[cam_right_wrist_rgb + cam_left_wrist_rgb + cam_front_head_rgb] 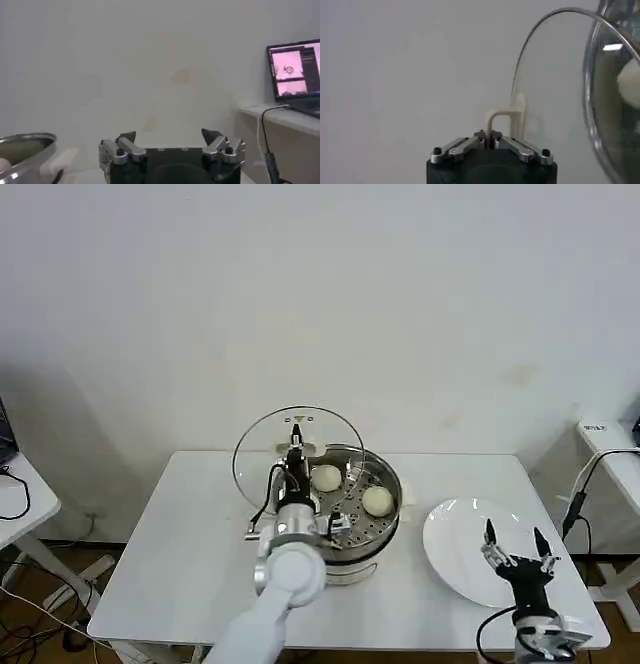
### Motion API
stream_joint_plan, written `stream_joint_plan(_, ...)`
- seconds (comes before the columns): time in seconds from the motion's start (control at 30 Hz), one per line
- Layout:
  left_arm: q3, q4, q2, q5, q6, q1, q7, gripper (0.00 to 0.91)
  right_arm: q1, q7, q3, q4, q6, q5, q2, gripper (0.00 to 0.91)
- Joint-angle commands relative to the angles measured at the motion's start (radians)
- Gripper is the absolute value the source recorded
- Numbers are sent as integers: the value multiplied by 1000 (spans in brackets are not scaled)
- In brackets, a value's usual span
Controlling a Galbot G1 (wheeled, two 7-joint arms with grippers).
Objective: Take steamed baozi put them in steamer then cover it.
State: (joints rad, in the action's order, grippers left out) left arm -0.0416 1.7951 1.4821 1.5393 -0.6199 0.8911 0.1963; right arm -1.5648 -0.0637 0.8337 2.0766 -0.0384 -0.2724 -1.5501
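Head view: high above the worktop (180,524), looking forward and down on the steamer (375,529). Left wrist view: close behind its end effector (490,141), facing the cover (555,80) above the steamer (615,100). Right wrist view: low, level, steamer (25,150) at its edge; all three share it.

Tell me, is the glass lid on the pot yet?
Not yet. The left gripper holds the cover by its handle, high above the steamer's left side, whose top is open with baozi visible inside.

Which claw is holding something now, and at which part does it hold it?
The left claw is shut on the cover, gripping its cream handle, with the cover raised above the steamer. The right claw is open, holding nothing.
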Motion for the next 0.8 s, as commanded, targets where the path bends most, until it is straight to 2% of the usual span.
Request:
stream_joint_plan(0.03,-59,-45,57,46,-33,-30,56,0,3,3,-17,2,-6,25,-11,907)
stream_joint_plan(0.8,-126,-66,55,45,-43,-5,81,0,16,-2,-15,-25,11,39,-5,907)
